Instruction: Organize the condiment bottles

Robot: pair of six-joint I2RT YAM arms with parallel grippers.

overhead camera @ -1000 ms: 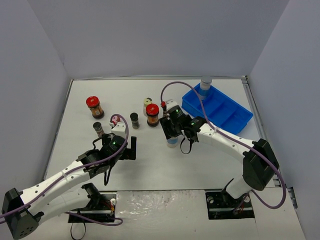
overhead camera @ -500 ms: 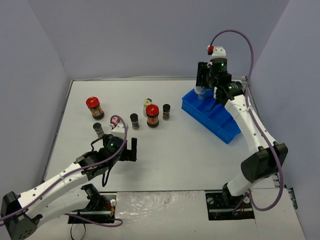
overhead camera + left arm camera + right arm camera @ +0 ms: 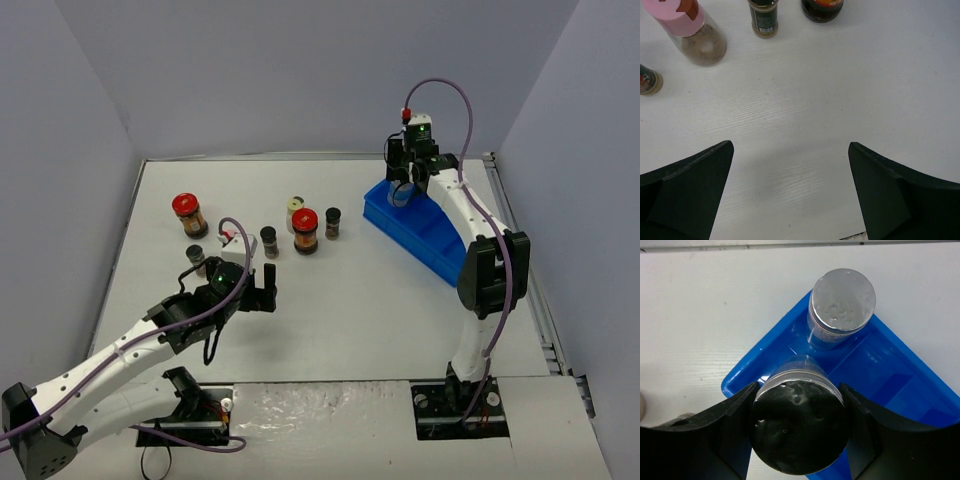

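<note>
My right gripper (image 3: 403, 185) is shut on a grey-capped jar (image 3: 800, 432) and holds it over the far-left corner of the blue tray (image 3: 890, 375). A second grey-capped jar (image 3: 842, 302) stands in the tray's corner compartment just beyond it. My left gripper (image 3: 262, 285) is open and empty over bare table (image 3: 790, 190). Ahead of it are the pink-lidded jar (image 3: 690, 25), a tiny dark-capped jar (image 3: 762, 17) and another tiny one (image 3: 647, 82). On the table stand two red-lidded jars (image 3: 184, 210) (image 3: 305, 228), the cream-lidded jar (image 3: 296, 207) and tiny jars (image 3: 333, 222) (image 3: 269, 240) (image 3: 196, 257).
The blue tray (image 3: 440, 235) lies diagonally at the table's right side, near the right wall. Grey walls enclose the table on three sides. The right arm's cable loops above the tray.
My right gripper carried the grey-capped jar from the table's middle to the tray's far-left corner and rose on the way. The left arm shifted slightly forward.
</note>
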